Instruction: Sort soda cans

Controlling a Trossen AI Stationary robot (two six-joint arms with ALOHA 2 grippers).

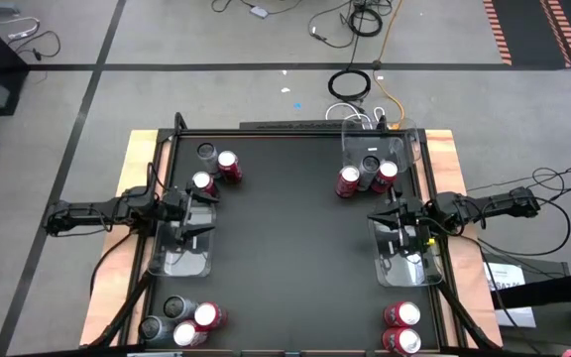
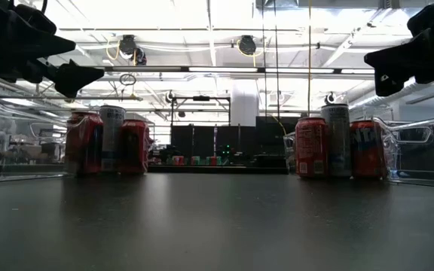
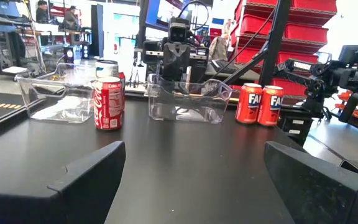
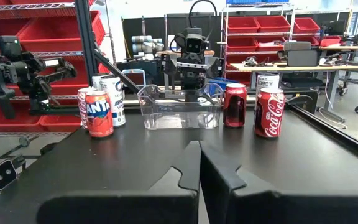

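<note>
Twelve cylindrical soda cans (image 1: 229, 165) in four corner clusters around both end effectors, red & grey; left end effector (image 1: 198, 220) wide, empty; right end effector (image 1: 397, 226) pinched closed, empty.

Red soda cans (image 1: 229, 165) with silver tops, clear trays (image 1: 179, 253), black table (image 1: 295, 238), dark arms (image 1: 97, 211)

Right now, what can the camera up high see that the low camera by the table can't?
Only the high view shows both whole arms, the left gripper open and the right gripper shut, each above a clear tray, and cans at the near corners. Only the low view shows the ceiling lights and the room behind the table. Both show the black table and cans standing in groups.
</note>
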